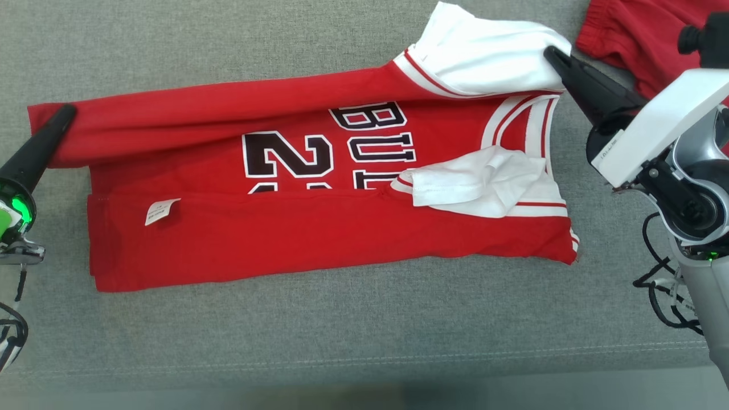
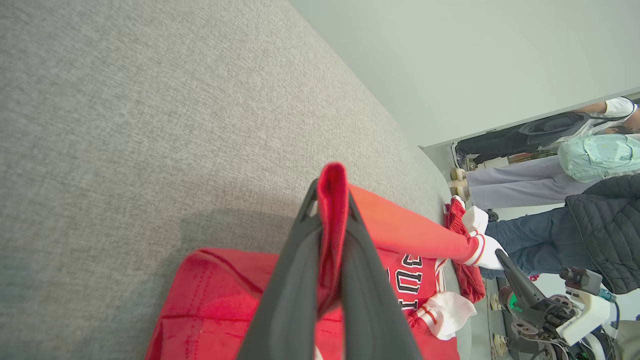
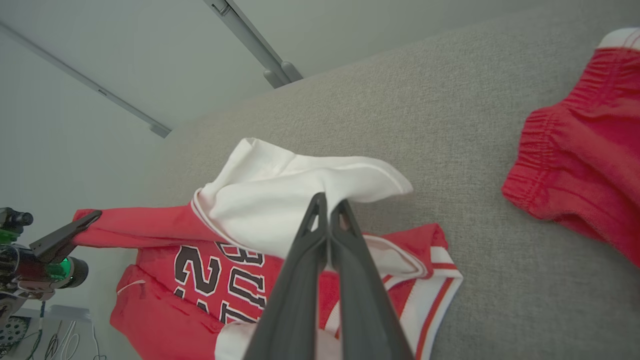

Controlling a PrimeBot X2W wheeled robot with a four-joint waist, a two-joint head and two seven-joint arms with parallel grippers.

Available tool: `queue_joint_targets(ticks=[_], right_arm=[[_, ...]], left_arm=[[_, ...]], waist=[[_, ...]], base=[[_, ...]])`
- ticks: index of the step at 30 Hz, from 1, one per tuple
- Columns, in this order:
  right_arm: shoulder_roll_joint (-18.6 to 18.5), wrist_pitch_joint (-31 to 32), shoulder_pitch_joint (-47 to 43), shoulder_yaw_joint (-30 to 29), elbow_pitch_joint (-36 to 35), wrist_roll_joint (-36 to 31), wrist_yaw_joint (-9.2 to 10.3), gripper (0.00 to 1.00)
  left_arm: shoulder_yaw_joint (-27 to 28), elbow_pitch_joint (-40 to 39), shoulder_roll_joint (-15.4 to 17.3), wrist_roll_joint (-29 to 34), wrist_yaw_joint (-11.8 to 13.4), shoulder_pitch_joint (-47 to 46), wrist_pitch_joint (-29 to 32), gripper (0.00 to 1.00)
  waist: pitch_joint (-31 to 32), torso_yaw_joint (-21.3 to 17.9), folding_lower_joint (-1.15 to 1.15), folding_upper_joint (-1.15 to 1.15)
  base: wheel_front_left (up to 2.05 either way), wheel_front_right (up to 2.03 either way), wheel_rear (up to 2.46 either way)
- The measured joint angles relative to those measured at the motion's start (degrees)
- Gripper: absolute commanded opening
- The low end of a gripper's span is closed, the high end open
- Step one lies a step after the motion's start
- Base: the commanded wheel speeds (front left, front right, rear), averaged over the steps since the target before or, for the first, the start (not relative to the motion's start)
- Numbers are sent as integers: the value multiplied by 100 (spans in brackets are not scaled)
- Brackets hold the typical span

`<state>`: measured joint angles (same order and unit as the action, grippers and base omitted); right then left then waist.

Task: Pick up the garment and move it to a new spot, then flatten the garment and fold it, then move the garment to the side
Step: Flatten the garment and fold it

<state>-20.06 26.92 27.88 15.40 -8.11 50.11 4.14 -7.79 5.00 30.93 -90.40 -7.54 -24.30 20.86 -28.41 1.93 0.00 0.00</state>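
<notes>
Left pincer is clamped shut on the hem-end corner of the far long edge of the garment. Red cloth shows pinched between its fingers in the left wrist view. Right pincer is shut on the white sleeve at the shoulder end. The far edge is lifted and stretched in a line between the two. The near long edge already lies folded over the middle, inside label showing.

Step in hand, as judged: fold the far third toward the robot. To do it well:
- move both pincers at equal height and pace
- hold the edge taut
- lay it parallel over the near flap
- tuck the sleeve inside before release

Garment lies lengthwise across the grey cushion, between the pincers. Red shorts lie apart at far right.
</notes>
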Motion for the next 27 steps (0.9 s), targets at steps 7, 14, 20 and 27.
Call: queue_joint_targets(ticks=[7, 14, 20, 27], right_arm=[[-1, -97, -414, -74, -176, 109, 3, 0], [7, -200, -1022, -181, -416, 241, 55, 0], [23, -221, -1319, -198, -642, 292, 59, 0], [37, -247, -1526, -186, -813, 300, 104, 0]], left_arm=[[-12, -146, -70, 2, 0, 184, -93, 0], [-62, -361, -131, 190, 0, 515, -286, 0], [-80, -587, -132, 411, 0, 700, -617, 9], [-293, -855, -177, 593, 0, 842, -756, 1]], waist=[[147, -5, 0, 0], [354, 44, 0, 0], [413, 84, 0, 0], [386, 103, 0, 0]], base=[[0, 0, 0], [0, 0, 0], [0, 0, 0], [0, 0, 0]])
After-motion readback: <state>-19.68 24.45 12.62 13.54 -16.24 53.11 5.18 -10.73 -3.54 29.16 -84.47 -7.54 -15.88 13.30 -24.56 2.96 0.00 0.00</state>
